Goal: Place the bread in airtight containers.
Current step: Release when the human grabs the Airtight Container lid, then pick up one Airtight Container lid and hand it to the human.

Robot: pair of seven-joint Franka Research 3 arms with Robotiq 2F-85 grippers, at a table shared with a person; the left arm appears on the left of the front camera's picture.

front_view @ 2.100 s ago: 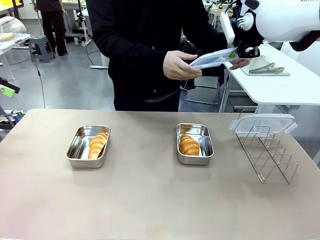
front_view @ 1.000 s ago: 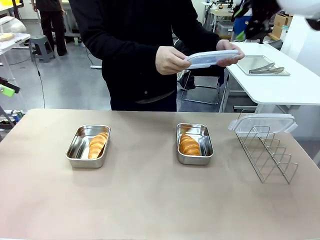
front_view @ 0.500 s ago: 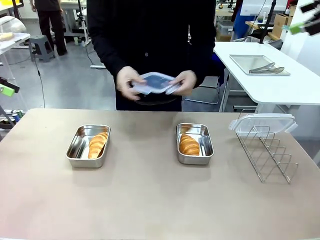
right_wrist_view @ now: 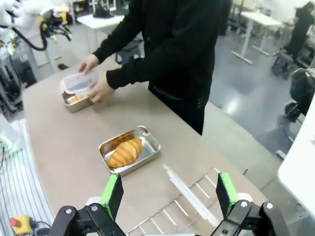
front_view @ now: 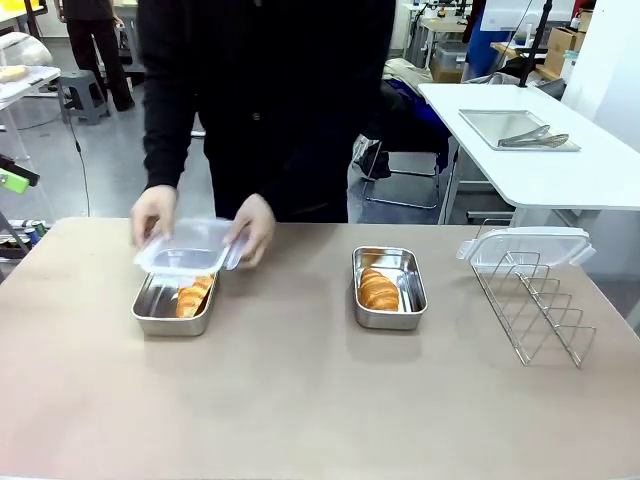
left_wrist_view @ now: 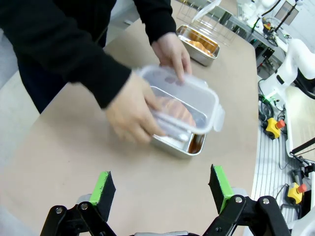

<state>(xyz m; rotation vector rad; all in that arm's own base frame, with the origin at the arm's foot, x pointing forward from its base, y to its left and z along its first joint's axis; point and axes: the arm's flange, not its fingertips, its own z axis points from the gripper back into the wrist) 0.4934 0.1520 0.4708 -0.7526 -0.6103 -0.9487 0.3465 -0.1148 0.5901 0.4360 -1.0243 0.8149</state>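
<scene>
Two steel containers stand on the table, each with a croissant inside. Over the left container and its bread, a person's two hands lower a clear lid. The right container lies uncovered with its croissant. In the left wrist view my left gripper hovers open above the table, short of the lid and the container. My right gripper is open high up, short of the uncovered container and its croissant.
A wire rack stands at the table's right with another clear lid standing on edge in it. A white side table behind it carries a flat steel tray with tongs. The person stands at the far edge.
The person has brought the lid down from chest height onto the left container. My right gripper has lifted out of the front view's upper right corner.
</scene>
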